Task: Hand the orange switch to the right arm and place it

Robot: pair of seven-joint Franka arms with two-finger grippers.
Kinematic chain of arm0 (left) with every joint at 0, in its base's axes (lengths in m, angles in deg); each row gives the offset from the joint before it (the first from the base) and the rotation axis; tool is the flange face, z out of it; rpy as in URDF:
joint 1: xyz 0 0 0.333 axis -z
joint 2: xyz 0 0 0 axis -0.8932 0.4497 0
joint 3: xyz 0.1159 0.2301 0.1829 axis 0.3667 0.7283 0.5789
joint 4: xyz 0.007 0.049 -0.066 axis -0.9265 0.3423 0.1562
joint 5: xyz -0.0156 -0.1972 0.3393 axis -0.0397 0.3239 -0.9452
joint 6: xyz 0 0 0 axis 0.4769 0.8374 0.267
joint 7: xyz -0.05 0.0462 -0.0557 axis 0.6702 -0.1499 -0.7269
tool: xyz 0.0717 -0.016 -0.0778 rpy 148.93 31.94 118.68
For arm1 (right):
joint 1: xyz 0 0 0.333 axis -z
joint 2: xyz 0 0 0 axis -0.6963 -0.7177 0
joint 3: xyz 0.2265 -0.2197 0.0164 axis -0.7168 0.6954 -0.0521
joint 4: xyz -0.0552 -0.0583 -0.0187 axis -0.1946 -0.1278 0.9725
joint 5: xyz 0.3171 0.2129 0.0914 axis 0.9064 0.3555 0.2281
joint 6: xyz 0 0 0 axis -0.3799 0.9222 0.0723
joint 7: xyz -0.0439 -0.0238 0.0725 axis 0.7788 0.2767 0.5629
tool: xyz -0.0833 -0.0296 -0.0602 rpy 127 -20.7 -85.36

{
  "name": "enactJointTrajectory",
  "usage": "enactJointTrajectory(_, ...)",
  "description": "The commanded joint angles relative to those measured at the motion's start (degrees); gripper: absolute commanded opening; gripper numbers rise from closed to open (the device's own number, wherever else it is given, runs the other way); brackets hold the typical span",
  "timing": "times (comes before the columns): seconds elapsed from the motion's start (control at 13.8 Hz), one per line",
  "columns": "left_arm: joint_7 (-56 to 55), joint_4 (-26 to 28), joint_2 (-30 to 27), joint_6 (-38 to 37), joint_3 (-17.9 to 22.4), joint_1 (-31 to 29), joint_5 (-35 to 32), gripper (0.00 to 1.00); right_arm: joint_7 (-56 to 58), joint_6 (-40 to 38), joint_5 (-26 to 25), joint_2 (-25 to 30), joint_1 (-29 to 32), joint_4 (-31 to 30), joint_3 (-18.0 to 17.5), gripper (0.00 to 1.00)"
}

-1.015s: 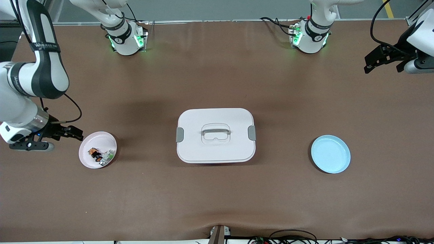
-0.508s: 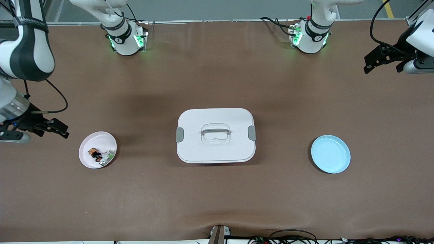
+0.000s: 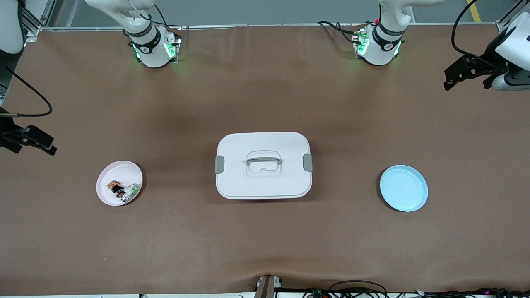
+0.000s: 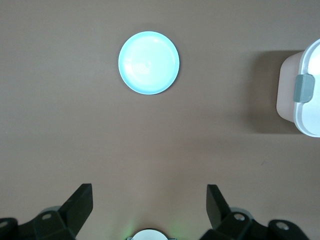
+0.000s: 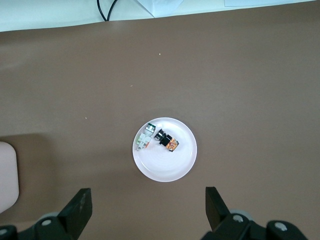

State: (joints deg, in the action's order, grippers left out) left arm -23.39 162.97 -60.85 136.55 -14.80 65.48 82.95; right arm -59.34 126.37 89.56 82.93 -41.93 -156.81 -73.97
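1. Brown matting covers the whole table (image 3: 265,240), with a white lidded box (image 3: 263,165) in the middle, a pink plate (image 3: 104,194) toward the right arm's end and an empty blue plate (image 3: 403,193) toward the left arm's end.
2. Sitting in the pink plate is the orange switch (image 3: 116,188), touching a small white-and-green part (image 3: 131,191); neither is held.
3. To my eye the job looks finished or paused: the switch lies at the right arm's end with both arms drawn back.
4. Any further move would call for a careful descent onto the tiny switch, pinching it without catching the part beside it.
5. Up at the table's edge, the right gripper (image 3: 29,138) hangs high over the mat near the pink plate, fingers (image 5: 80,207) spread wide, gripping nothing.
6. Over the other end, the left gripper (image 3: 466,74) waits, fingers (image 4: 80,205) likewise apart and empty, looking down on the blue plate.
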Motion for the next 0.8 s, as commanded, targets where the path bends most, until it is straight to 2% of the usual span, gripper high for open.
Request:
enactJointTrajectory(0.0, -0.21, 0.03, -0.02, 0.10, -0.29, -0.27, -0.35, 1.00, -0.67, -0.47, -0.36, 5.21, -0.01, -4.67, -0.08, 1.00)
enactJointTrajectory(0.29, -0.21, -0.05, -0.02, 0.10, -0.11, -0.27, -0.35, 1.00, -0.49, 0.85, -0.45, 10.22, -0.01, -9.42, 0.01, 1.00)
enactJointTrajectory(0.51, -0.03, -0.32, -0.71, -0.51, -0.02, -0.27, -0.26, 1.00, 0.29, 8.12, -0.54, 17.77, -0.18, -18.98, -0.08, 1.00)
enactJointTrajectory(0.58, -0.12, -0.32, -0.81, -1.12, -0.02, -0.27, -0.26, 1.00, 1.25, 8.67, -0.54, 19.19, -0.19, -20.32, -0.08, 1.00)
enactJointTrajectory(0.73, -0.03, -0.41, -0.89, -1.66, 0.06, -0.27, -0.26, 1.00, 1.18, 5.01, -0.37, 18.94, -0.10, -18.33, -0.08, 1.00)
